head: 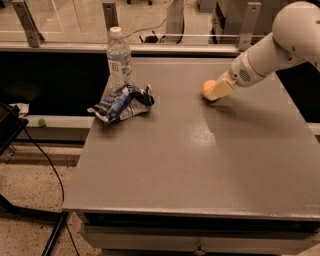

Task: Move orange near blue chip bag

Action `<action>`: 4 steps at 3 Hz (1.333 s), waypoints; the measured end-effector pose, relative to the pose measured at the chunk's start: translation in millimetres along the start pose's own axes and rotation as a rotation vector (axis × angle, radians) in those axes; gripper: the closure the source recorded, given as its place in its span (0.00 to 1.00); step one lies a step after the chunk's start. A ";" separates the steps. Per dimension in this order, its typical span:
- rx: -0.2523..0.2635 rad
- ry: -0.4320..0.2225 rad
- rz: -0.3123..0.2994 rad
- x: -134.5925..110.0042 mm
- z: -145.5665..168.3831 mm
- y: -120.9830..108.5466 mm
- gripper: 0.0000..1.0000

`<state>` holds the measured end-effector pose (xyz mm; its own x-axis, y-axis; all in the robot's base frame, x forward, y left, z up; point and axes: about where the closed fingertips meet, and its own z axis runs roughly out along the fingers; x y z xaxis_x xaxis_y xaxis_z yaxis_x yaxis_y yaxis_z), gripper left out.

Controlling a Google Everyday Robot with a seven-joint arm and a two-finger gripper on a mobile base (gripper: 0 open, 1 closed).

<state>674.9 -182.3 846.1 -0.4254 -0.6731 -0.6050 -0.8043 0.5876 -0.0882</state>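
The orange (207, 86) sits on the grey table (200, 160) at its back right, partly hidden behind my gripper. My gripper (215, 92) is cream-coloured, reaches down from the upper right on a white arm and is right against the orange's right side. The blue chip bag (120, 104) lies crumpled near the table's back left edge, well to the left of the orange.
A clear plastic water bottle (119, 59) with a white cap stands just behind the bag at the back left corner. A glass barrier with metal posts (110, 15) runs behind the table. A black cable (47, 165) hangs to the floor on the left.
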 end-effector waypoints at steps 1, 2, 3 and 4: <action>-0.060 -0.102 0.005 -16.7 -21.3 11.4 1.00; -0.043 -0.162 -0.082 -39.9 -66.2 49.3 1.00; 0.000 -0.123 -0.219 -48.3 -78.6 103.6 1.00; -0.038 -0.081 -0.228 -34.7 -62.0 125.6 1.00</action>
<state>562.9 -113.0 905.1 -0.1977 -0.7469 -0.6348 -0.8914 0.4064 -0.2005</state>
